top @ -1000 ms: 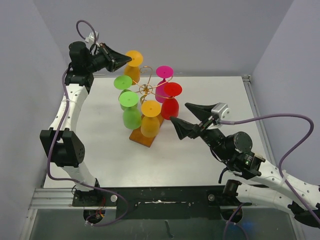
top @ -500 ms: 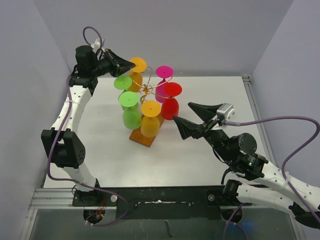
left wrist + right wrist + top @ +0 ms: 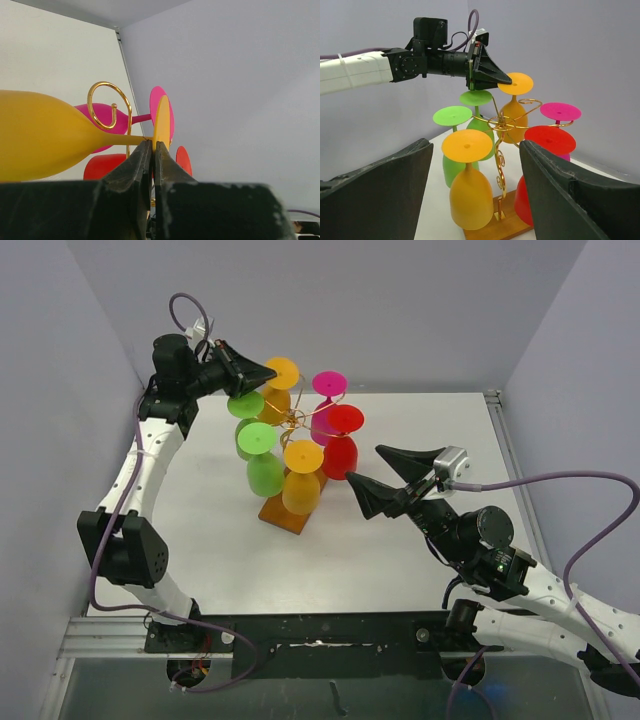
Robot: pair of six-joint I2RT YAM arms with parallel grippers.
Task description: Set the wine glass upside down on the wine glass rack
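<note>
Orange-yellow, with a rounded bowl, a thin stem and a flat round foot, the wine glass (image 3: 514, 119) hangs at the far side of the wine glass rack (image 3: 285, 514), beside one of its gold wire scrolls. The rack stands on the white surface (image 3: 430, 430). The glass is inverted: foot up, bowl down, long axis close to vertical. The left hand (image 3: 272, 370) is pinched shut on the foot's rim. The right hand (image 3: 363, 466) hangs near the red glass (image 3: 340, 454), fingers spread wide, holding nothing.

The left arm (image 3: 140, 462) is reaching up high, the left fingers (image 3: 252, 371) pressing tightly together. The right arm (image 3: 478, 537) is stretching out, the right fingers (image 3: 402, 455) gaping wide apart.
</note>
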